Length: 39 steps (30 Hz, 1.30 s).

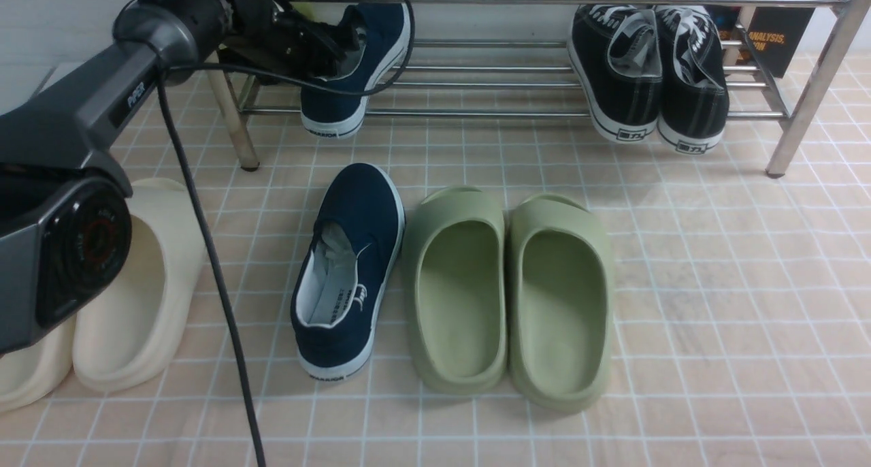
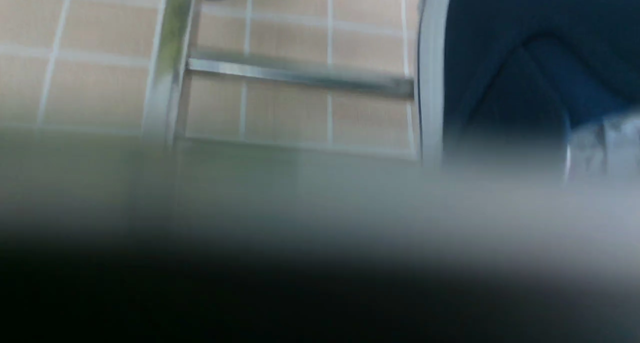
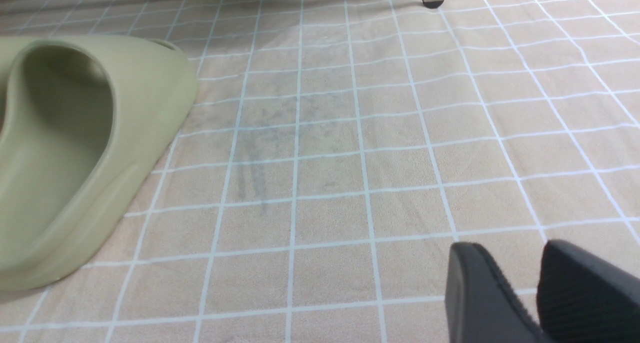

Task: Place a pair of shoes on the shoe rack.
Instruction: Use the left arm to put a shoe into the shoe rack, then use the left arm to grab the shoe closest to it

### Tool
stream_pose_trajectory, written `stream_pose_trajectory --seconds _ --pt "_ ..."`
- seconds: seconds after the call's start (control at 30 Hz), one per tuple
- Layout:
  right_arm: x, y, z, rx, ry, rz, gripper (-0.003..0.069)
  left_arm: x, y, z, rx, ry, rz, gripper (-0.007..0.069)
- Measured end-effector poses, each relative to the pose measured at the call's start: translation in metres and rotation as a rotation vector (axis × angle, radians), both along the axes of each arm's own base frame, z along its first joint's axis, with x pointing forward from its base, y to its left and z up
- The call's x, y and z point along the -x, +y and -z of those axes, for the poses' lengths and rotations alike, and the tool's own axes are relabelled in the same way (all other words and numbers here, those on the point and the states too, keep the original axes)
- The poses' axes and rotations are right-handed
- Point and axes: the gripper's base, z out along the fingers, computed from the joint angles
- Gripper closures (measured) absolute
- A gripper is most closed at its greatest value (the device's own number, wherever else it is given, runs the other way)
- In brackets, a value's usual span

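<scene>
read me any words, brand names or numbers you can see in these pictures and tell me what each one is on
"PIPER": on the left arm's link.
"WARRIOR": heel of the navy shoe on the rack.
"WARRIOR": heel of the navy shoe on the floor.
"ANALYSIS": dark box behind the shoe rack; the word under it is cut off.
Heel tags on the black sneakers: too small to read.
Wrist views: no text.

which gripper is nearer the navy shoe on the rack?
Left. The left gripper is right at the navy shoe on the rack, its jaws opening. The right gripper is low over bare floor tiles beside a green slipper.
</scene>
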Motion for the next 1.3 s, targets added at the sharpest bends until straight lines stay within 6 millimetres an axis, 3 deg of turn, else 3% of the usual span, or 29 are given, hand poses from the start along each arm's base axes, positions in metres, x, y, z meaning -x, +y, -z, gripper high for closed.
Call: stream_pose_trajectory --seconds 0.1,0.27,0.3,0.53,0.6,0.67,0.7,0.73,0.8,0.83,0.87,0.9,0.93,0.97,1.03,1.07,1.3 --pt "0.0 0.0 0.0 -0.001 0.0 0.0 0.0453 0.008 0.001 -0.01 -0.003 0.044 0.006 0.0232" --pt "0.0 0.0 0.0 -0.001 0.0 0.0 0.045 0.04 0.006 -0.054 -0.056 0.132 0.051 0.0243" --pt "0.0 0.0 0.0 -0.001 0.0 0.0 0.045 0.054 0.009 -0.075 -0.087 0.146 0.072 0.0246" --pt "0.0 0.0 0.0 -0.001 0.0 0.0 0.0439 0.126 0.024 -0.168 -0.183 0.09 0.151 0.0247" --pt "0.0 0.0 0.0 0.0 0.0 0.0 0.0438 0.144 0.028 -0.182 -0.188 0.069 0.156 0.0247" --pt "0.0 0.0 0.0 0.0 0.0 0.0 0.0433 0.159 0.03 -0.18 -0.188 0.096 0.163 0.0247" --pt "0.0 0.0 0.0 0.001 0.0 0.0 0.0431 0.171 0.032 -0.177 -0.183 0.124 0.17 0.0247" --pt "0.0 0.0 0.0 0.001 0.0 0.0 0.0431 0.171 0.031 -0.173 -0.183 0.139 0.172 0.0247" --pt "0.0 0.0 0.0 0.001 0.0 0.0 0.0429 0.19 0.032 -0.148 -0.164 0.245 0.193 0.0247" --pt "0.0 0.0 0.0 0.001 0.0 0.0 0.043 0.198 0.031 -0.127 -0.152 0.312 0.203 0.0247" --pt "0.0 0.0 0.0 0.001 0.0 0.0 0.043 0.199 0.031 -0.12 -0.146 0.322 0.203 0.0247" --pt "0.0 0.0 0.0 0.001 0.0 0.0 0.043 0.205 0.027 -0.088 -0.122 0.375 0.211 0.0247" --pt "0.0 0.0 0.0 0.001 0.0 0.0 0.043 0.204 0.026 -0.084 -0.114 0.367 0.209 0.0247" --pt "0.0 0.0 0.0 0.001 0.0 0.0 0.043 0.206 0.019 -0.054 -0.099 0.383 0.212 0.0247" --pt "0.0 0.0 0.0 0.001 0.0 0.0 0.0428 0.208 0.013 -0.03 -0.1 0.397 0.217 0.0247" --pt "0.0 0.0 0.0 0.001 0.0 0.0 0.0427 0.207 0.003 -0.006 -0.109 0.388 0.23 0.0247" --pt "0.0 0.0 0.0 0.001 0.0 0.0 0.0422 0.192 -0.017 0.054 -0.226 0.411 0.283 0.0273"
